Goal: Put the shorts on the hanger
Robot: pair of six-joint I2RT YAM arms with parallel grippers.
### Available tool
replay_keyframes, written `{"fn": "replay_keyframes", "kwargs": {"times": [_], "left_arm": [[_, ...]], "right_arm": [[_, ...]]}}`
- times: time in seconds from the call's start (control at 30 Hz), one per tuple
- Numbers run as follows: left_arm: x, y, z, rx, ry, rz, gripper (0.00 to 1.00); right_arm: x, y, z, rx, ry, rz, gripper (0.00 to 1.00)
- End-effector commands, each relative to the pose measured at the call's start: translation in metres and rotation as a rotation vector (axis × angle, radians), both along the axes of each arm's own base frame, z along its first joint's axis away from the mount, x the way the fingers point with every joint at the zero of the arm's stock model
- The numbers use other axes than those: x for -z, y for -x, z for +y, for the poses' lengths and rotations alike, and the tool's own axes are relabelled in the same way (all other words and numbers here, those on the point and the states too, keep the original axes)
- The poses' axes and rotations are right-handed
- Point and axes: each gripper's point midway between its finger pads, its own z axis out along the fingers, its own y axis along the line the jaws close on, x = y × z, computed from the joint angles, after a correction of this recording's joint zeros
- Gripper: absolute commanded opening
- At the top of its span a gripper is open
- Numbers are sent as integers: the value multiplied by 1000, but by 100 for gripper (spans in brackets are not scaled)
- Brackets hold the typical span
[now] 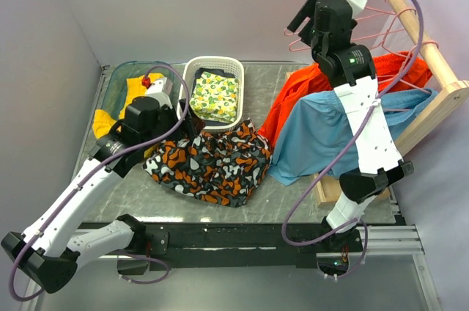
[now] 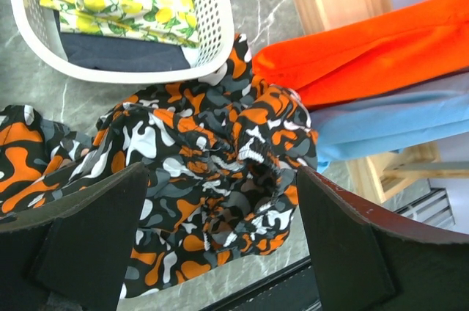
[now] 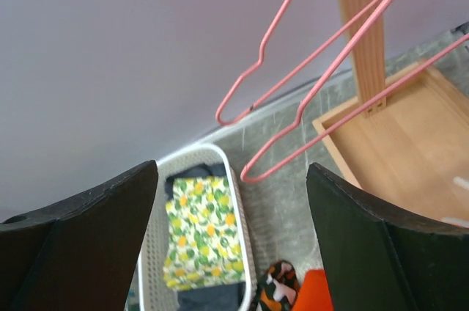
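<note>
- One pair of shorts (image 1: pixel 209 164), crumpled on the worktop (image 1: pixel 132 194), touching the basket (image 1: pixel 212 59).
- Two pink hangers (image 3: pixel 222 119) by the rack (image 1: pixel 447 83).
- Two claws, both wide open and empty: left claw (image 2: pixel 220 186) over the shorts, right claw (image 3: pixel 231 179) near the hangers.

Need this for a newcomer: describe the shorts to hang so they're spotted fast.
Find the white basket at the back. In front of it, crumpled on the table, lie the shorts. Unlike the orange shorts and light-blue shorts on the wooden rack, they are black with orange, white, grey blotches.
</note>
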Motion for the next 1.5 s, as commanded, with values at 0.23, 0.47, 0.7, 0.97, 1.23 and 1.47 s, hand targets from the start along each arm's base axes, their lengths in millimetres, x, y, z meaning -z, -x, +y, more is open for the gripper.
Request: {"fn": "replay_keyframes", "kwargs": {"times": [0.23,0.47,0.7,0.97,1.23,1.47], "left_arm": [[13,-5,-14,95,-30,-14,88],[20,-5,-16,114,-35,-18,88],[34,-7,-6,63,-57,-26,88],[37,-5,-4,54,-63,-27,88],[37,-5,-4,54,-65,-28,88],[42,-6,-4,54,-69,-18,88]], "right_arm": [[-18,-16,-35,208,-99,-98,81],[-6,-30,-44,300,-83,-92,76],[2,-37,-55,386,-53,-90,72],[10,-47,-57,424,-43,-95,71],[17,-57,-61,464,-16,-94,66],[22,-63,-67,483,4,-91,63]]}}
